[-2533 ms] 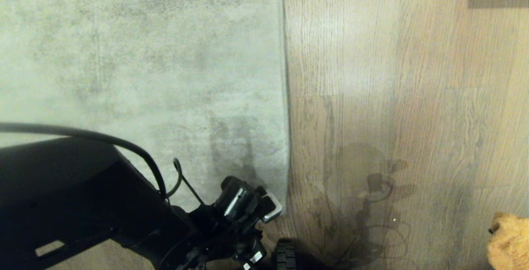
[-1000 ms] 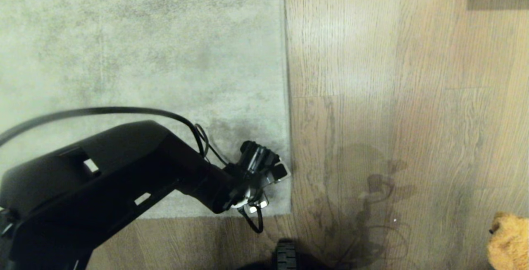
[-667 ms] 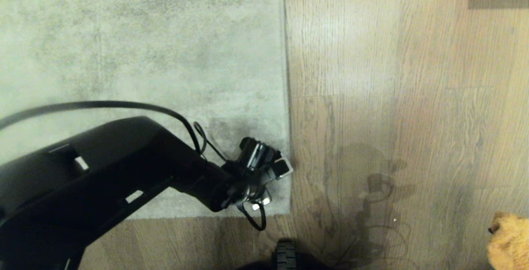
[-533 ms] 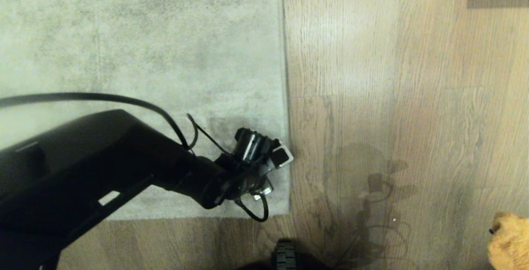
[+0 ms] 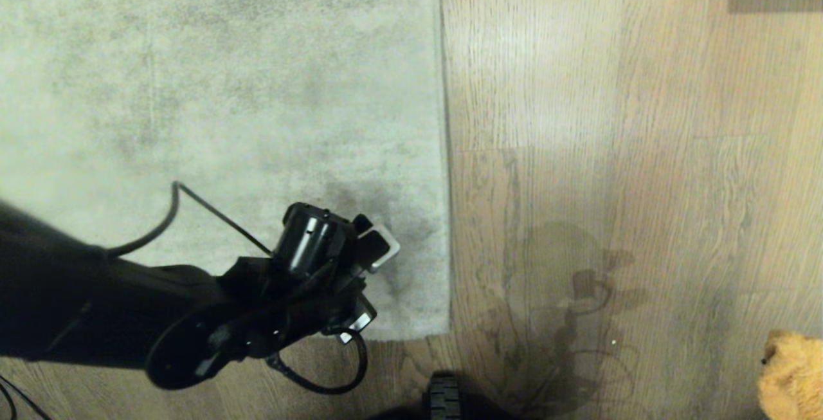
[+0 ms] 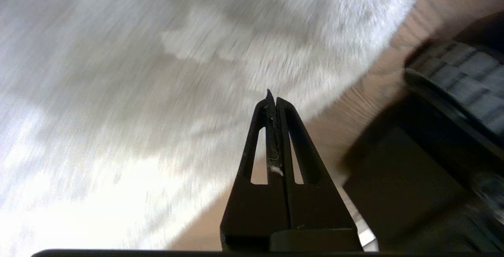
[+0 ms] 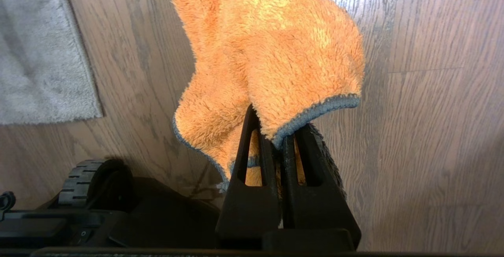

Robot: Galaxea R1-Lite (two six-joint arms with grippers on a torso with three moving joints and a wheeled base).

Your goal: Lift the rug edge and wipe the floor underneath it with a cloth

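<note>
Rug edge (image 5: 445, 214) thin, floppy, flat on floor (image 5: 611, 118): pinch its corner. Left gripper (image 6: 272, 95) above it, jaws closed, empty; right gripper (image 7: 275, 139) clamps soft cloth (image 7: 271, 52)

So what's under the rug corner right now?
Nothing shows: the rug lies flat on the floor, its edge unlifted, so the boards beneath are covered. The left gripper, fingers shut, holds nothing above the pile.

No readable text, labels, brands or numbers anywhere: nothing legible on rug (image 5: 225, 85), floor (image 5: 611, 118), cloth (image 7: 271, 52) or arm housings.
</note>
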